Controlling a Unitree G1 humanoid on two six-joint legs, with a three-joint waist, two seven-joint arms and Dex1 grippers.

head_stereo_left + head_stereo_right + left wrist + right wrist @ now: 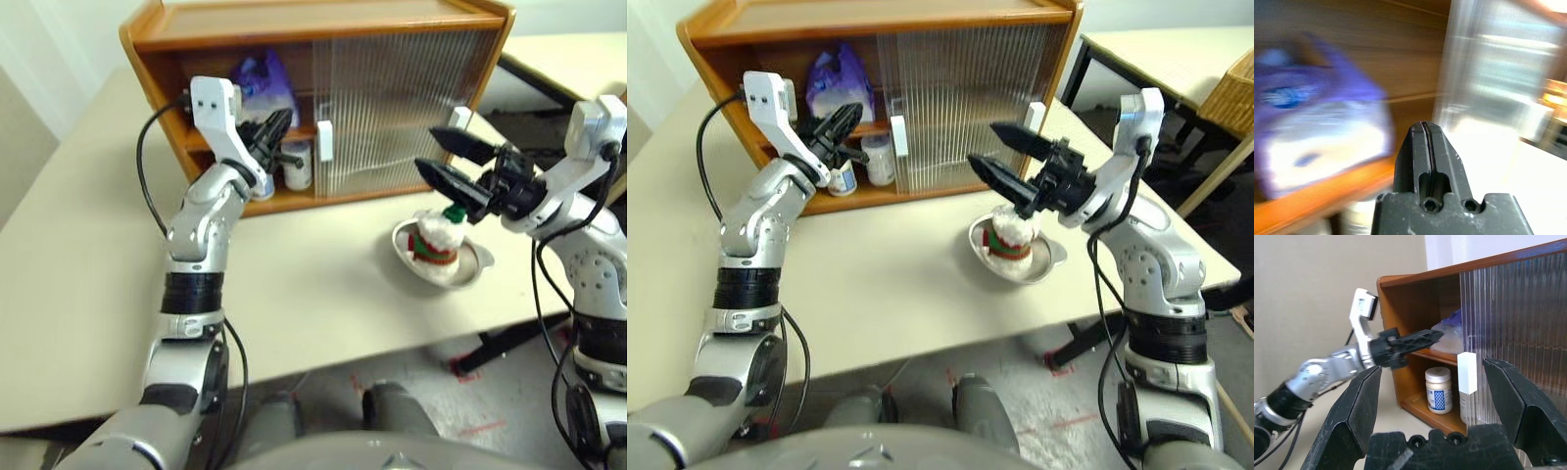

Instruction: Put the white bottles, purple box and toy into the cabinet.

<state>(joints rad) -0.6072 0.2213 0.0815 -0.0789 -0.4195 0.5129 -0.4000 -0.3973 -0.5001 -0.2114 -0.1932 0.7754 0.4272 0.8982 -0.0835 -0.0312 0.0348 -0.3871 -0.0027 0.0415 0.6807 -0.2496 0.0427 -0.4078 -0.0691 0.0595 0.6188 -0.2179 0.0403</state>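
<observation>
The orange-brown cabinet (323,22) stands at the back of the table with its left half open. The purple box (263,82) sits on its shelf. Two white bottles (297,164) (843,178) stand on the cabinet floor below. My left gripper (284,118) is shut and empty, its tip at the open side just in front of the shelf edge and the purple box (1317,127). My right gripper (428,149) hangs open and empty above the toy (436,238), which sits in a silver dish (477,264).
Both ribbed sliding doors (402,103) cover the cabinet's right half, a white handle (324,140) at the middle. A second table (578,59) and a wicker basket (1229,93) stand to the right. The table's front edge runs below the dish.
</observation>
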